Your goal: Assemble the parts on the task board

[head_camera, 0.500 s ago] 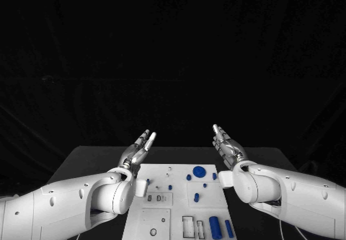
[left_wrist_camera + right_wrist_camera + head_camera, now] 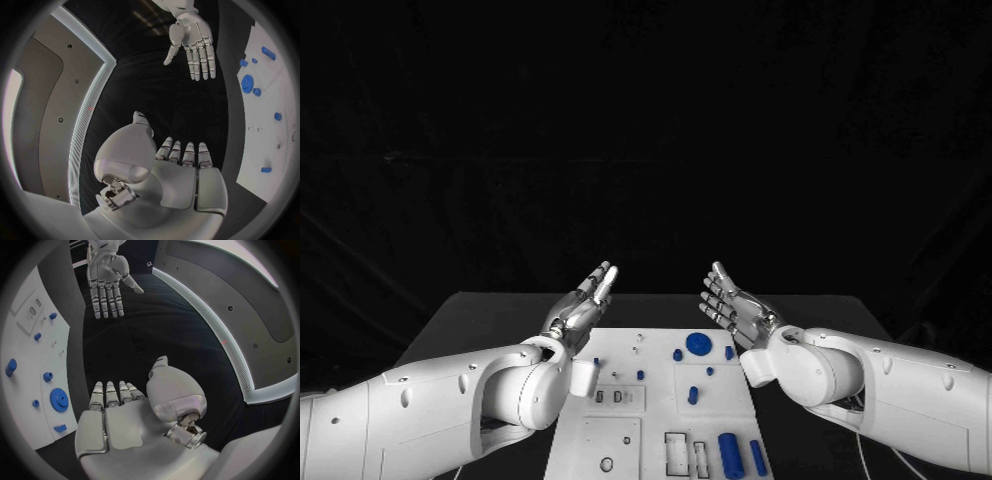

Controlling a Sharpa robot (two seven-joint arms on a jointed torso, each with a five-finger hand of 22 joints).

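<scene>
On the white rectangular task board (image 2: 661,410), the two long blue cylindrical pegs (image 2: 730,455) lie at its near end; small blue pieces and the round blue toothed gear (image 2: 698,344) sit toward its far end, all untouched. Beyond that far edge, the left hand (image 2: 584,300) hovers with fingers straight and spread, holding nothing. The right hand (image 2: 737,312) is empty too, fingers apart; it has swung inward toward the gear since half a second ago, probably lining up a first pick.

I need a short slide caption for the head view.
Both open hands, left and right, hover above the board with blue parts.
</scene>
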